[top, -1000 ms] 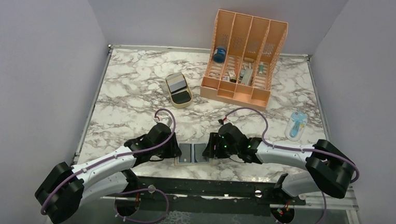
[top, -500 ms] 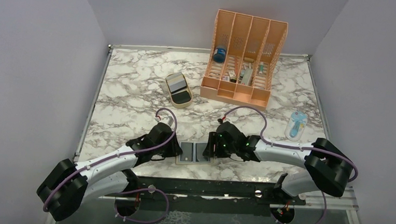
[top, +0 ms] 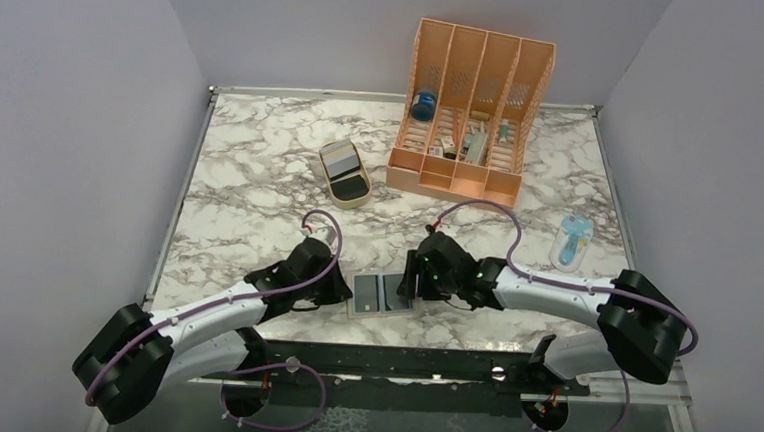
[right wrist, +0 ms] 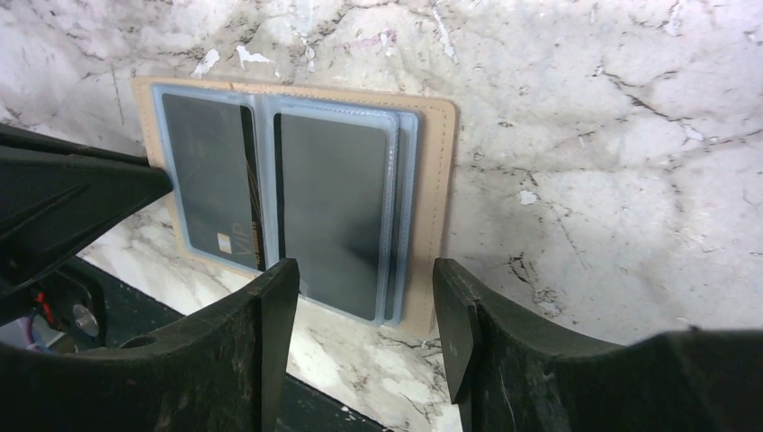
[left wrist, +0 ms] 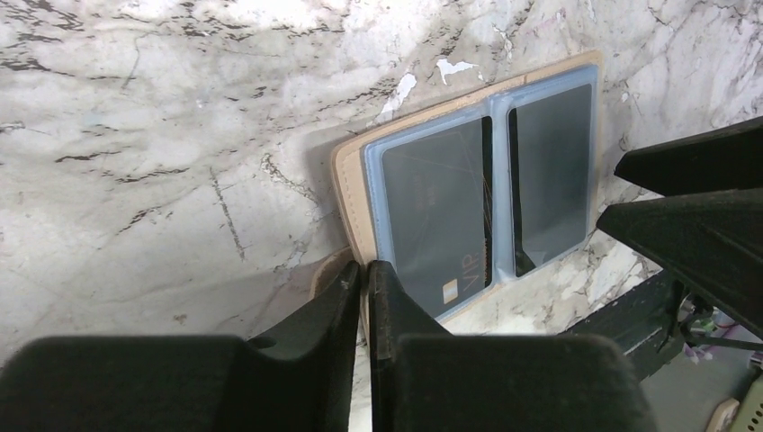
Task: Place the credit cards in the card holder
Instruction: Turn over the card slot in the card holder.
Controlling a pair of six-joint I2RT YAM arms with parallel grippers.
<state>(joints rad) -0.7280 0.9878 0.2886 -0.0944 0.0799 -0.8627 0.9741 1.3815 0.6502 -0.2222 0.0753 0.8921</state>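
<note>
The card holder (top: 381, 294) lies open and flat on the marble table (top: 251, 168), close to its front edge and between the two grippers. Its tan border frames two light-blue pockets, and each pocket has a dark credit card in it. The VIP card (left wrist: 436, 216), which has a small gold chip, is in the half on the side of the left arm. The plain dark card (right wrist: 333, 211) is in the other half. The fingers of the left gripper (left wrist: 364, 267) stand almost together, with only a thin slit between them. The tan left edge of the card holder runs in between their tips, so it seems to be pinched there. The right gripper (right wrist: 364, 270) has its fingers well apart, one on each side of the near end of the plain dark card. I cannot tell whether they touch the card holder. Farther back on the table there is a tan oval tray (top: 358, 204), which holds a silver-grey card (top: 338, 157) and a black card (top: 350, 185). To the right of the tray stands an orange slotted organizer (top: 450, 185) with small items in its compartments, among them a blue jar (top: 424, 105). Near the right edge of the table lies a small blue and white object (top: 571, 240), too small to name.
</note>
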